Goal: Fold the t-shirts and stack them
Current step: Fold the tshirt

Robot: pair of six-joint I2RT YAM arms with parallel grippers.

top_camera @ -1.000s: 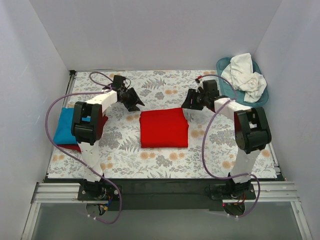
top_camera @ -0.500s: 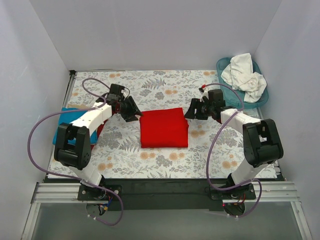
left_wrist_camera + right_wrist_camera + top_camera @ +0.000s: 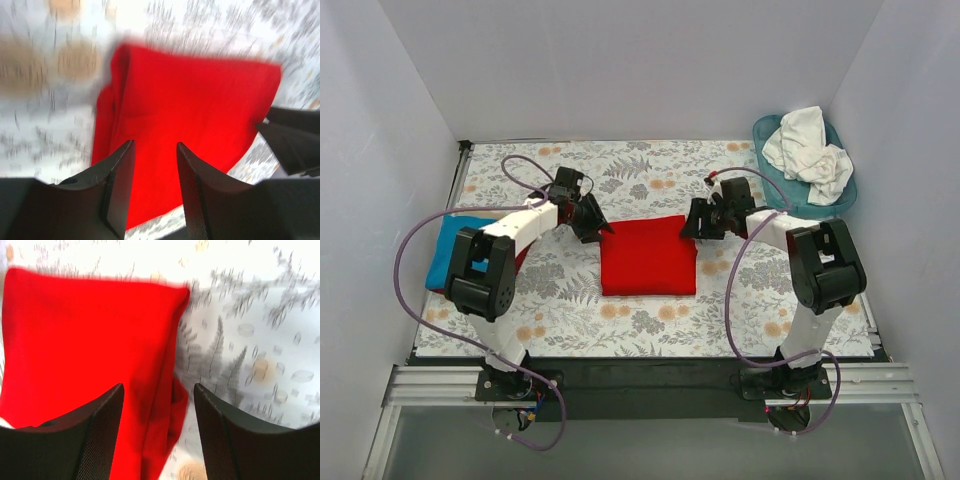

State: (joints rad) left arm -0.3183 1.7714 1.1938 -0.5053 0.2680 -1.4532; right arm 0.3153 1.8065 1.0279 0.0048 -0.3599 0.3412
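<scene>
Plainly, the left fingers are seen parted with nothing between them, hung over the far left corner of the folded red t-shirt; the right fingers are likewise spread and empty, set above its far right corner, where loose layers are shown at the edge; whether either pair touches the cloth cannot be told, since both wrist views are blurred. The red t-shirt is laid as a squarish packet near the middle of the bench, on the floral cloth; a turquoise t-shirt is laid at the left edge; white t-shirts are heaped in the teal basket at the far right corner. The packet is judged soft, light and limp; it would be expected to sag and come unfolded if lifted by one corner; both side edges should therefore be pinched through all layers at once, low against the bench, and the packet carried level towards the pile at the left.
</scene>
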